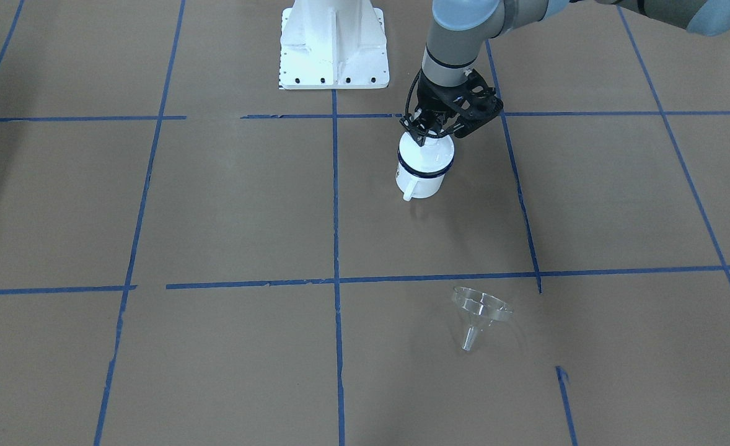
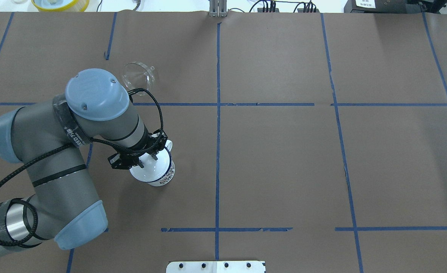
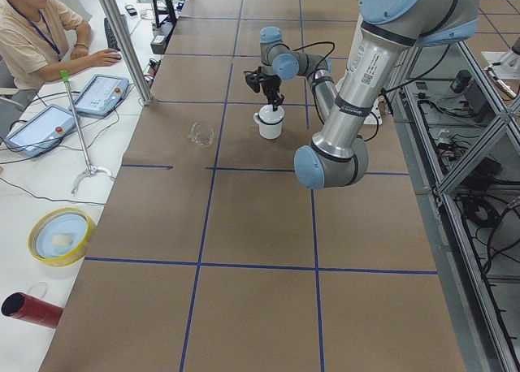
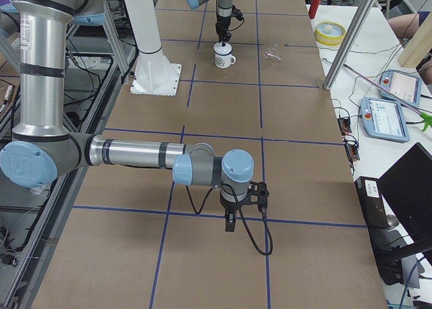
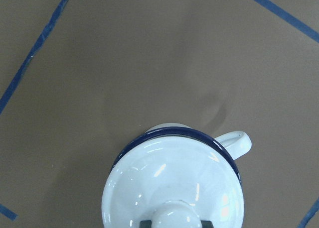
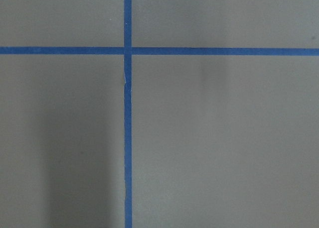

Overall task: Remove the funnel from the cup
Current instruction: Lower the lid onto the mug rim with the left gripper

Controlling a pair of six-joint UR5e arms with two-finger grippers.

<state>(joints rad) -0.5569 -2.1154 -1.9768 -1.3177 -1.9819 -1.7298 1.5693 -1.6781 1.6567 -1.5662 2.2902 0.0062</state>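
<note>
The clear funnel [image 1: 479,306] lies on its side on the brown table cover, well apart from the cup; it also shows in the overhead view [image 2: 138,75]. The white cup [image 1: 421,179] with a dark blue rim [image 5: 174,133] stands upright, its handle [image 5: 238,141] to one side. A white domed lid [image 5: 169,183] sits on the cup. My left gripper [image 1: 425,133] is right above it, fingers opening on either side of the lid's knob [image 5: 174,215]. My right gripper [image 4: 229,222] hangs low over bare table far from both; it is open.
The robot's white base [image 1: 333,46] stands at the table edge. Blue tape lines [image 2: 217,113] cross the brown cover. A yellow bowl [image 3: 61,235] and a red cylinder [image 3: 31,309] sit on the operators' side, where a person sits with tablets.
</note>
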